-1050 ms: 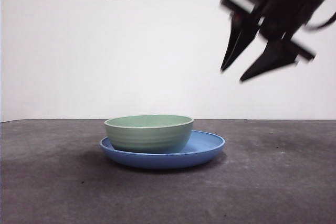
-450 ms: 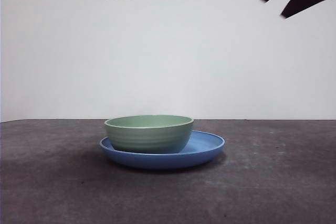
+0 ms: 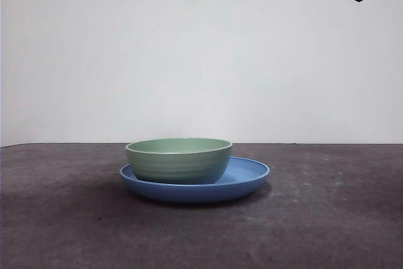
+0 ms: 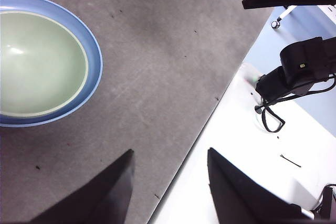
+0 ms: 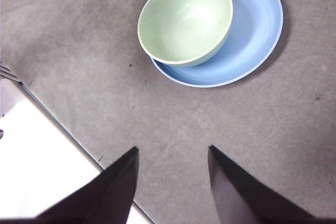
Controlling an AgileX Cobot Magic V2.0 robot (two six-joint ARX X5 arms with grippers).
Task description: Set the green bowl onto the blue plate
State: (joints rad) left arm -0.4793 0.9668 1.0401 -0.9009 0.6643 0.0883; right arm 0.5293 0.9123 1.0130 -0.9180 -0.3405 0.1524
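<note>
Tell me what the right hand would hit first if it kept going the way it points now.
Probably the bare grey table. The right hand is open and empty; the green bowl on the blue plate lies farther ahead, though depth is unclear.

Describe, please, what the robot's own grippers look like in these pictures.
Both are plain matte black. The left gripper and the right gripper each end in two flat, wedge-shaped jaws that taper toward the tips, with no markings or pads visible. In the front view the grippers show only as dark angular tips at the top corners. No cables run along the jaws themselves.
</note>
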